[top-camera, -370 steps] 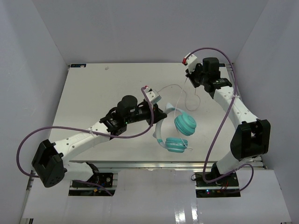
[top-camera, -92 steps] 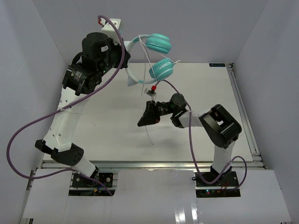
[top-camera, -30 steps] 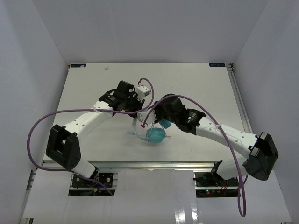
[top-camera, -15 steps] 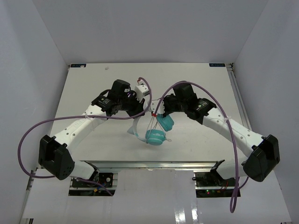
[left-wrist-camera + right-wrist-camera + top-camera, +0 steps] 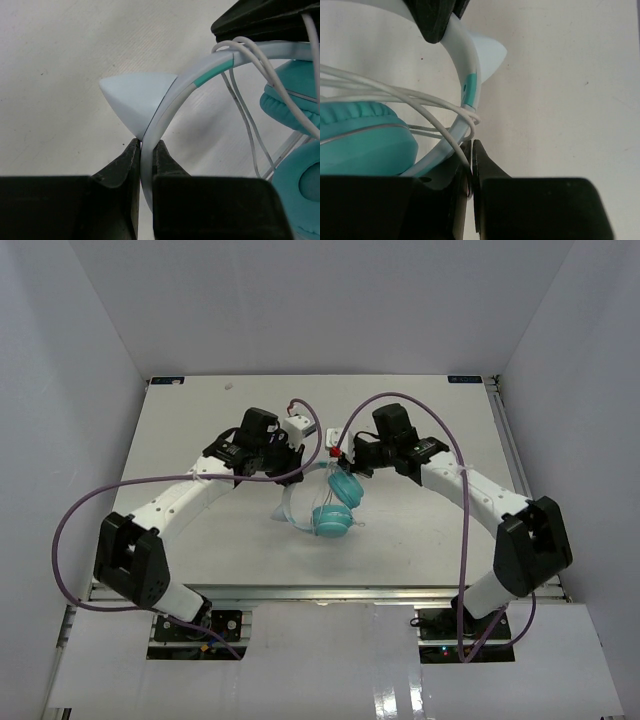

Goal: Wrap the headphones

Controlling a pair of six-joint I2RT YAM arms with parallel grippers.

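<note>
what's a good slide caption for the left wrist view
Left pincer clamps the headphones by the headband, thin white cable looped over it.

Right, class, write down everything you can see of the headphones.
The headphones are a small, plastic-looking pair: two padded teal ear cups, a white headband with a teal stripe and a pale blue pointed ear on it. The thin white cable loops over the headband. The left gripper is clamped on the headband; the right gripper pinches the cable beside it. They are at the middle of the table.
</note>
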